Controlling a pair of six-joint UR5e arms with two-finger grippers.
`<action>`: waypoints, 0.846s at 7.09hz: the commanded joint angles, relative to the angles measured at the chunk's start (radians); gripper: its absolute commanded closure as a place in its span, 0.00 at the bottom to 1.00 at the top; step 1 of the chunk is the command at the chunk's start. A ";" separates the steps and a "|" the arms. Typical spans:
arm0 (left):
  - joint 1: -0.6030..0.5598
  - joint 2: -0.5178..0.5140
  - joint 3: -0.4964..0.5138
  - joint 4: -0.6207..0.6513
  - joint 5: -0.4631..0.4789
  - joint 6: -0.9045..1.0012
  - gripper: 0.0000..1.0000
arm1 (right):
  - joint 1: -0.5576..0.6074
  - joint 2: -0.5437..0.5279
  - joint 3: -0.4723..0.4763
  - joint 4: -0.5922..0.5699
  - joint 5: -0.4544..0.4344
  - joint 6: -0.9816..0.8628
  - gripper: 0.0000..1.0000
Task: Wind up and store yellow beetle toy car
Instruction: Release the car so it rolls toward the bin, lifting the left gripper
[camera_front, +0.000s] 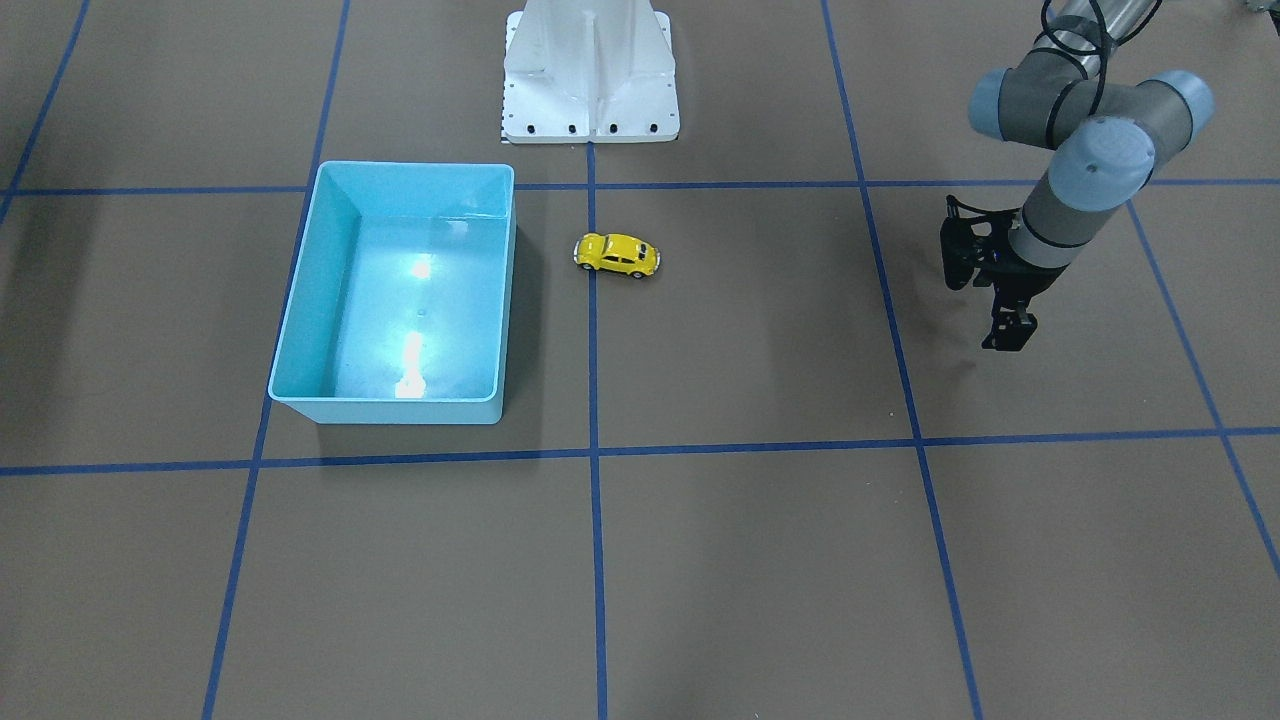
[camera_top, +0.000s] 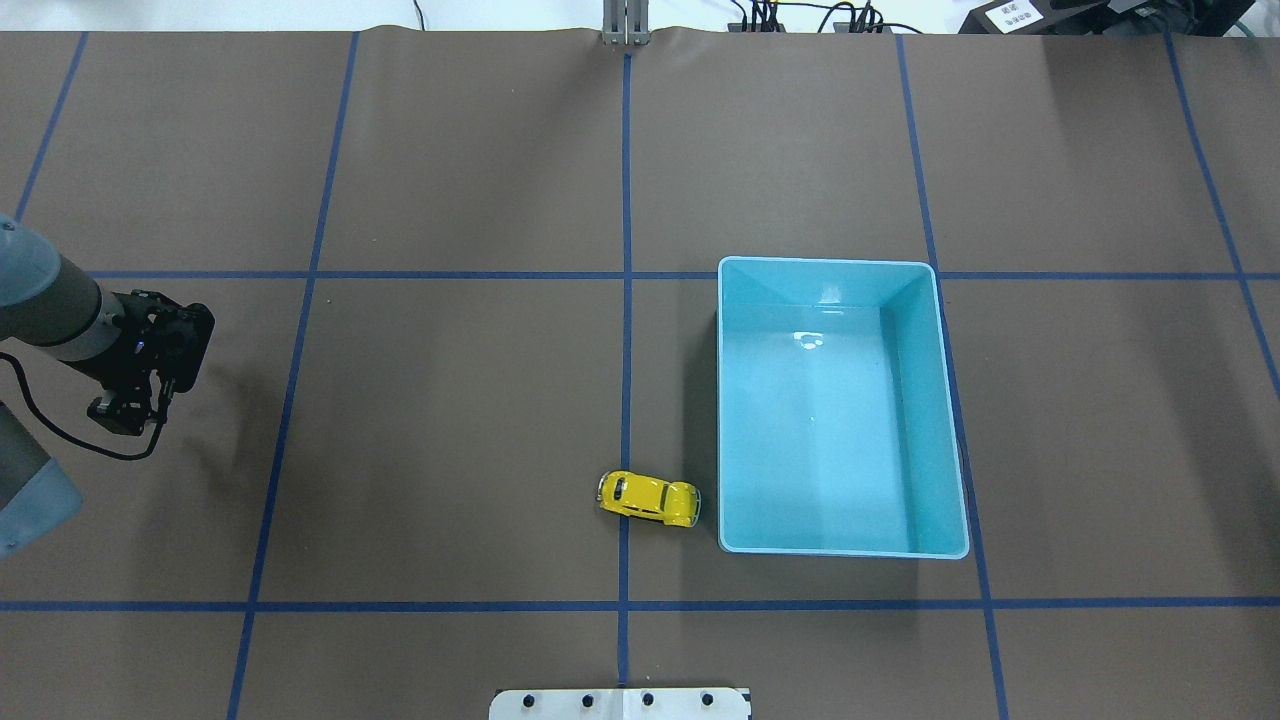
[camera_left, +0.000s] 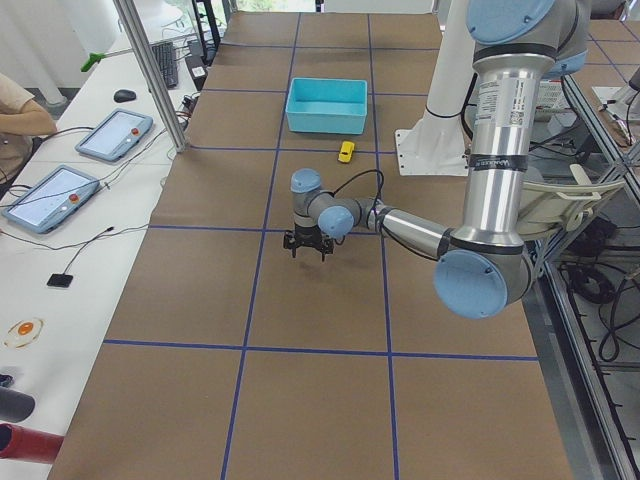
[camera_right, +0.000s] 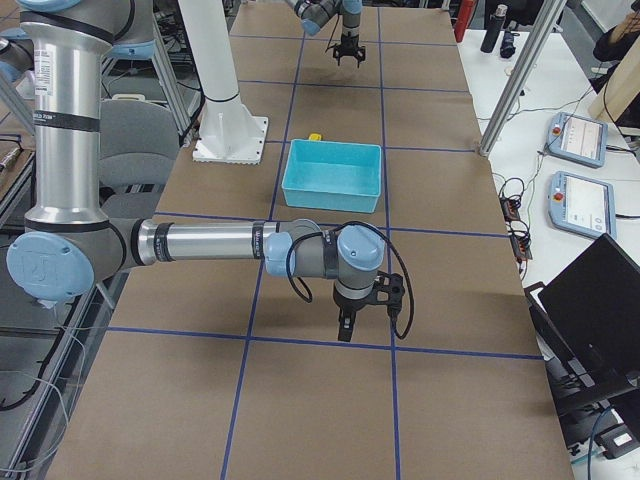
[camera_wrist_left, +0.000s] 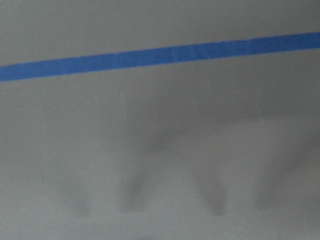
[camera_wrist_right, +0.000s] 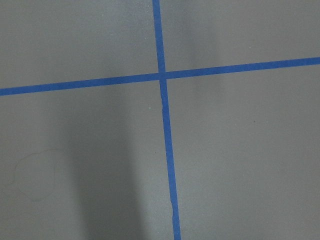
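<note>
The yellow beetle toy car (camera_front: 617, 254) stands on its wheels on the brown table, just beside the light-blue bin (camera_front: 385, 411), on a blue tape line. It also shows in the overhead view (camera_top: 648, 499), left of the bin (camera_top: 840, 552), which is empty. My left gripper (camera_front: 1005, 338) hangs low over the table far from the car, at the overhead view's left edge (camera_top: 125, 412); it looks open and empty. My right gripper (camera_right: 345, 330) shows only in the exterior right view, well above the table on the near side of the bin; I cannot tell if it is open.
The white robot base (camera_front: 590, 80) stands behind the car. Blue tape lines grid the brown table. Side tables with tablets (camera_left: 110, 135) and a metal post (camera_left: 150, 70) flank the far edge.
</note>
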 joint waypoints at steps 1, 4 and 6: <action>-0.056 -0.005 0.013 0.017 0.004 -0.042 0.00 | 0.000 0.004 0.003 0.002 0.000 0.007 0.01; -0.277 -0.060 0.007 0.204 -0.007 -0.404 0.00 | -0.038 0.036 0.149 -0.005 -0.012 0.013 0.01; -0.395 -0.065 0.019 0.233 -0.115 -0.602 0.00 | -0.099 0.039 0.312 -0.077 -0.012 0.071 0.01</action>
